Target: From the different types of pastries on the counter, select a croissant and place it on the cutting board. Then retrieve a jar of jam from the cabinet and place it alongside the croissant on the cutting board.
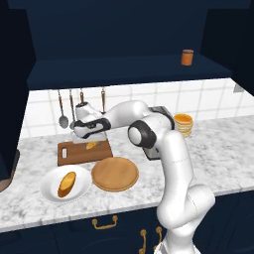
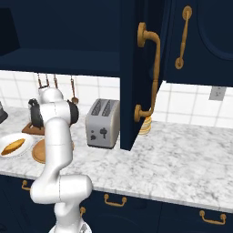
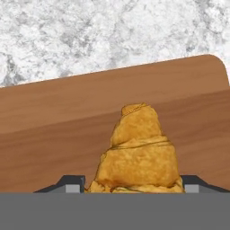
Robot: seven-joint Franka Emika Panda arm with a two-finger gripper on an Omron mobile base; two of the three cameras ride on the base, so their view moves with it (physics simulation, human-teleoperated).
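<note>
Croissant (image 3: 137,152) lies on the cutting board (image 3: 54,130), seemingly pinched between the claw (image 3: 130,185) tips

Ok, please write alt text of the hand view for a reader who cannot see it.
A golden croissant lies on the dark-brown cutting board, between the gripper fingertips, which stand on either side of it. Marbled counter lies beyond the board.

A grey two-slot toaster (image 2: 103,123) stands upright on the table near the tiled back wall. A round light-brown wooden plate (image 1: 115,173) lies flat near the front edge, just beside a white plate (image 1: 49,191) to its left. Utensils (image 1: 63,110) hang on the white tiles (image 1: 198,96). Navy drawers with gold handles (image 2: 114,201) run below. A wall socket (image 2: 217,93) sits on the tiles.
</note>
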